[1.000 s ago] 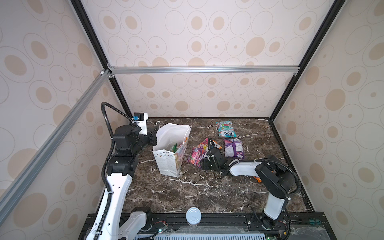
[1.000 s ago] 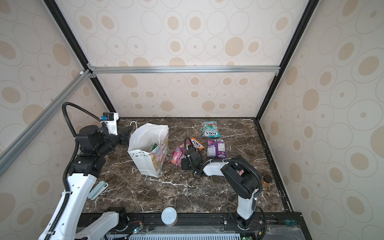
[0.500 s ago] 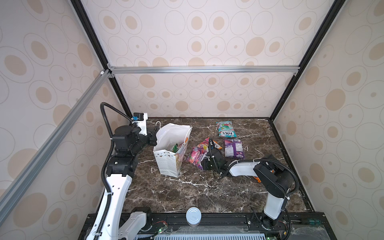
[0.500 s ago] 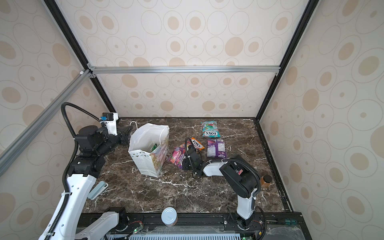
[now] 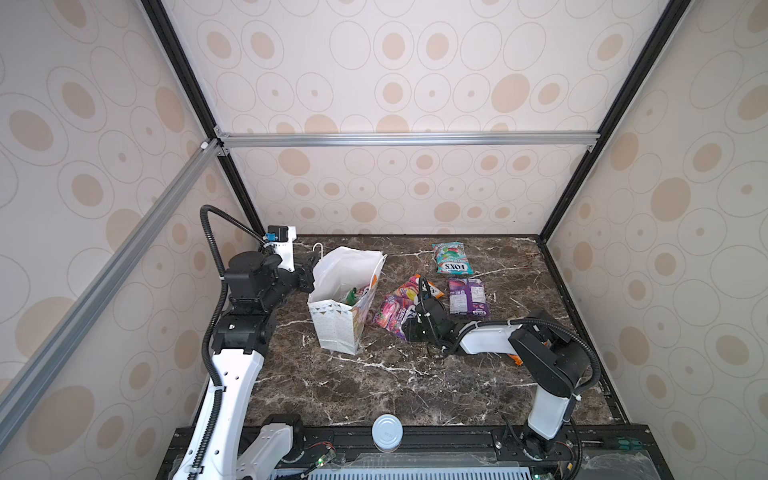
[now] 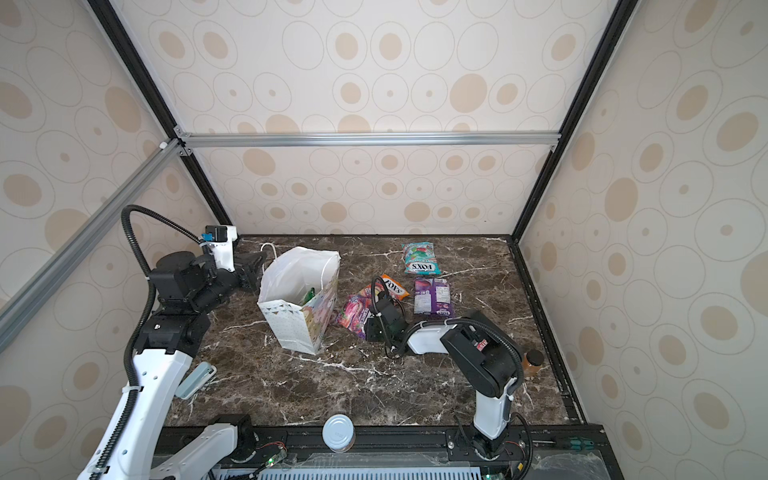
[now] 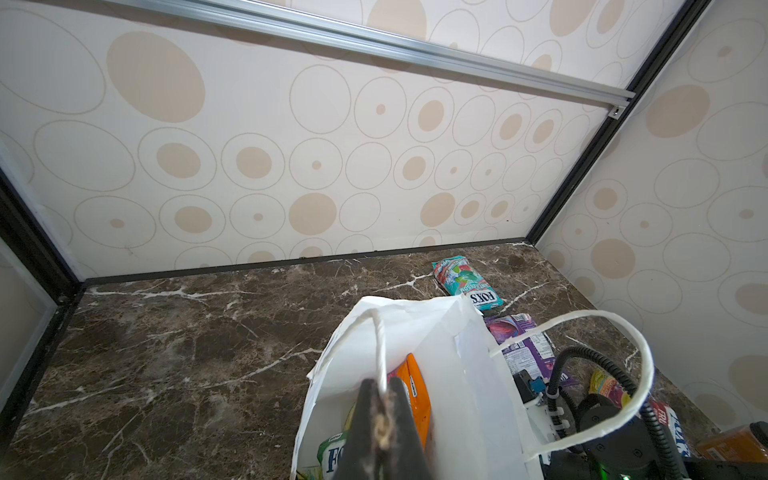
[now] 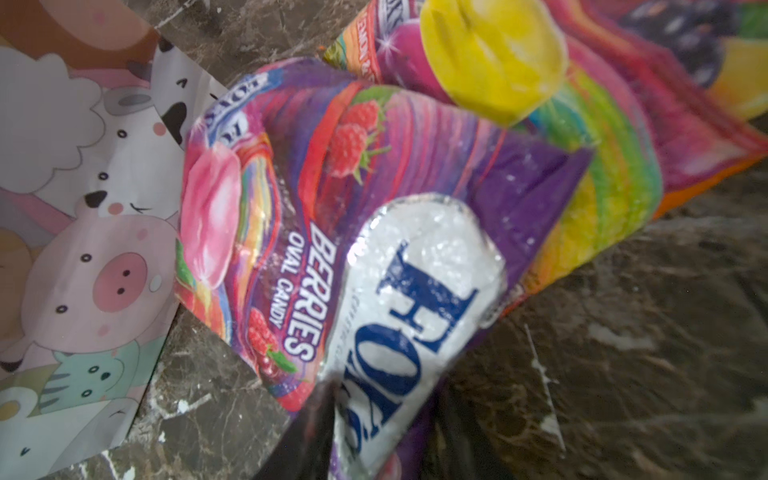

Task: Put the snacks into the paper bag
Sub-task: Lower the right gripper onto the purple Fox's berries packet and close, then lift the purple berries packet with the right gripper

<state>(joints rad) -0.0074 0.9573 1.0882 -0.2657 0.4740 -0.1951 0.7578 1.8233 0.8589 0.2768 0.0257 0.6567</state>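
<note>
**mk_tinker:** why's the left gripper (image 7: 381, 386) just parked at the paper bag (image 5: 336, 328)? looks idle to me

**rolo88:** not idle imo. Its fingers are pressed together on the cord handle (image 7: 379, 340) on its own side. That pulls the wall back, so the mouth gapes toward the other arm. A thin bag standing on the marble table (image 5: 374, 395) would probably flop or slide otherwise. An orange packet (image 7: 415, 386) and a green packet (image 7: 332, 453) sit inside.

**mk_tinker:** and the right gripper (image 5: 409, 324)?

**rolo88:** It's low on the table, just beside the bag. Its fingers sit either side of the white end of the berries packet (image 8: 291, 187), with the foil bunched up between them. Reads as a pinch on the seal end, which makes sense: on a flat glossy packet, the edge is the only bit jaws can get around. How firm it is, can't tell. That packet lies partly on a rainbow packet (image 8: 602, 174), so that one might drag along. The teal packet (image 5: 451, 258) and purple packet (image 5: 467, 295) lie further back, well apart from the bag.
</note>
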